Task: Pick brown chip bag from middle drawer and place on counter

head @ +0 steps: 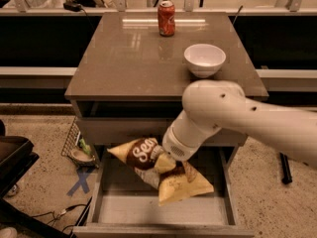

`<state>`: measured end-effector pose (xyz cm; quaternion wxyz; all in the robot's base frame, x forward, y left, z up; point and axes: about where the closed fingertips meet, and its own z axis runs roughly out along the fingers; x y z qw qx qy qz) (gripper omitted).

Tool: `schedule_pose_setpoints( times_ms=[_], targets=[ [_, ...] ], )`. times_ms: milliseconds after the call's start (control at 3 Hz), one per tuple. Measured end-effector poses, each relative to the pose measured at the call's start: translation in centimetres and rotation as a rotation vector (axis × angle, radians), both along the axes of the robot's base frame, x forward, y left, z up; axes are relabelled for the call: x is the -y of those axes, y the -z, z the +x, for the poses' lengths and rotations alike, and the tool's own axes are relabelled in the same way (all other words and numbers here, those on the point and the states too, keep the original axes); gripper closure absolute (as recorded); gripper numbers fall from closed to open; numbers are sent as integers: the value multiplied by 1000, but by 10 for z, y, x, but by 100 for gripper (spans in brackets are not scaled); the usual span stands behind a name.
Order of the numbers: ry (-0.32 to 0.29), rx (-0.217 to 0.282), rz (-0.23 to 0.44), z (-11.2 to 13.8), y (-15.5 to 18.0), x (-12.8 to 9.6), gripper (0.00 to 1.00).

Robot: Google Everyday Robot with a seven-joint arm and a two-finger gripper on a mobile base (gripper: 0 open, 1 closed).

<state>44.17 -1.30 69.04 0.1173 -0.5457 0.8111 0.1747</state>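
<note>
The crinkled brown chip bag (148,157), with a dark patch of white script and yellow-tan ends, hung tilted over the wide, shallow grey middle drawer (163,209). Its brown end pointed toward 10 o'clock and its yellow end sagged toward 5 o'clock. To me it looked clear of the pale drawer floor rather than lying on it.

The tool (177,163) sat at the bag's middle, tucked under the bulky wrist of the smooth white arm (233,113), which reached in from 3 o'clock. It appeared clenched on the bag's film, since nothing else was holding the bag up.

I'd judge the bag light, puffy and slick. It kept its shape, and only the yellow end drooped from the pinch. A hold on a crimped seam or a gathered fold near the centre seemed safest, because a hard squeeze on the belly would crush the chips or let the film slide out.

Toward 12 o'clock, above the drawer, the glossy grey-brown worktop (129,58) carried a round white bowl (204,59) at about 1 o'clock from the bag. A red soda can (166,18) stood farther back near the rear edge.
</note>
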Motion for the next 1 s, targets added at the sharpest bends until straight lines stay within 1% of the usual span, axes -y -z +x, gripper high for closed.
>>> schedule_pose_setpoints(
  times_ms=[333,667,1000],
  targets=[
    [24,63,-32,14,-74,-8,100],
    [26,152,-72,43,-159,-22,100],
    [-25,265,-70,83,-230,-50,100]
  ],
)
